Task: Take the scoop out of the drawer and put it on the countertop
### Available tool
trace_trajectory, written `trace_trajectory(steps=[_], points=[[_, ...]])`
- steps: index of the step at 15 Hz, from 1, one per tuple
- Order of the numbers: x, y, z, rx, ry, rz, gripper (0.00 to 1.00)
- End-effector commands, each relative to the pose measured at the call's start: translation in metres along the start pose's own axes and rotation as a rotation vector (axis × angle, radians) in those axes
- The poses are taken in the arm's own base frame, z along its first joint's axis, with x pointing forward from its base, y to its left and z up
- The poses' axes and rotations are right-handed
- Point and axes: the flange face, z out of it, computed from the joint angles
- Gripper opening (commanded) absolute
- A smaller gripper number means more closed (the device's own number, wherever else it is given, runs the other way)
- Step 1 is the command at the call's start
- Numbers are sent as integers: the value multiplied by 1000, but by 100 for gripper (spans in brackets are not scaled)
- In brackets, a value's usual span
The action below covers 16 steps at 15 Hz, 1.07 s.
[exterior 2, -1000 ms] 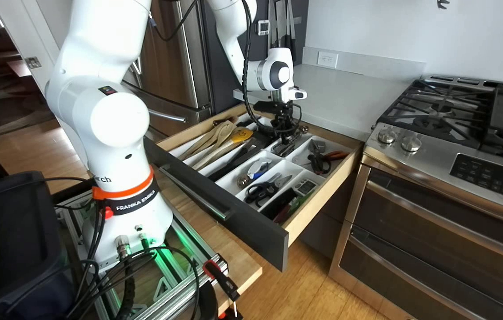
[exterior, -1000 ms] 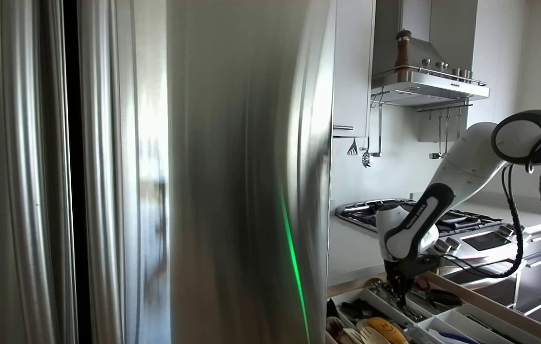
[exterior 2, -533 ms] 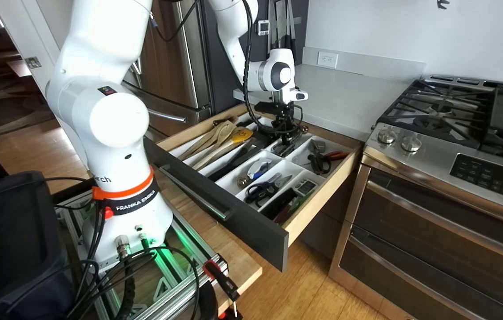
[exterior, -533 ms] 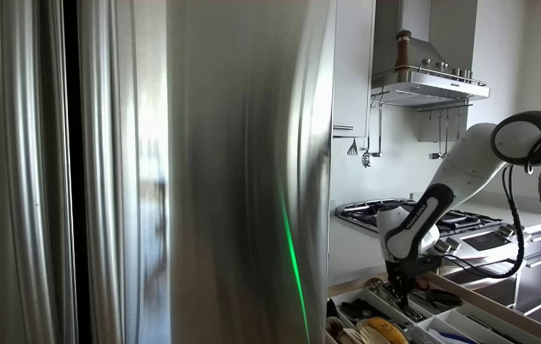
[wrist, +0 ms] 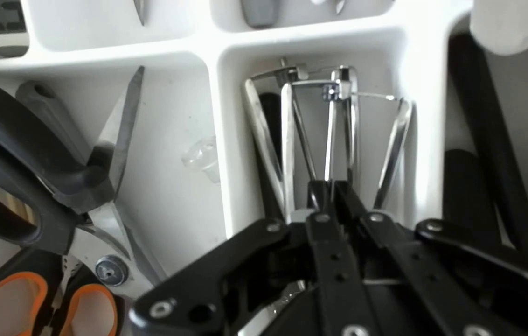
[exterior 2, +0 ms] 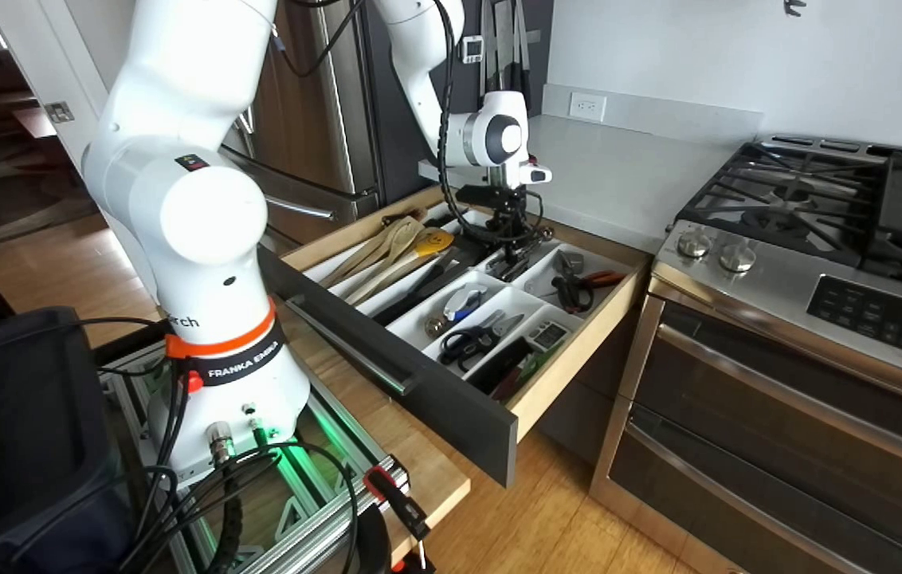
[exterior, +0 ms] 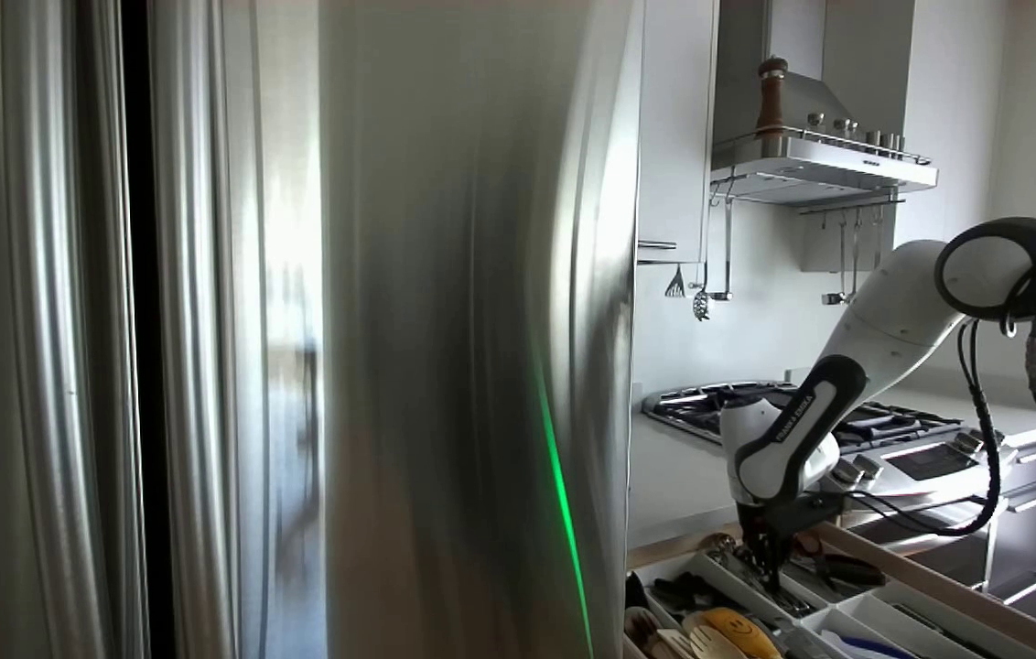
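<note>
The scoop, a shiny metal utensil with thin springy handle arms, lies in a narrow white compartment of the open drawer. Another similar metal utensil lies beside it, partly overlapped. My gripper points down into this compartment, with its fingertips slightly open around the scoop's thin middle rod. The scoop's bowl end is hidden under the gripper. In both exterior views the gripper is low inside the drawer. The white countertop lies just behind the drawer.
Compartment walls stand close on both sides of the gripper. Scissors lie to one side and black handles to the other. Wooden utensils and a yellow spatula lie nearby. The gas hob and fridge flank the counter.
The arm has sunk very slightly, with the wrist a little lower. The drawer and its other contents look unchanged.
</note>
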Motion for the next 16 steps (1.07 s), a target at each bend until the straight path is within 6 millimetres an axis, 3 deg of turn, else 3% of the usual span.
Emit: trace_trajectory(steps=[1,12,13,14,16], points=[[3,-2,5,15,-31,-8,12],[1,-5,15,11,-46,-9,12],[1,-5,16,10,-47,-9,10],[0,-5,17,10,-46,-9,2],[1,-4,16,17,-36,-1,0]])
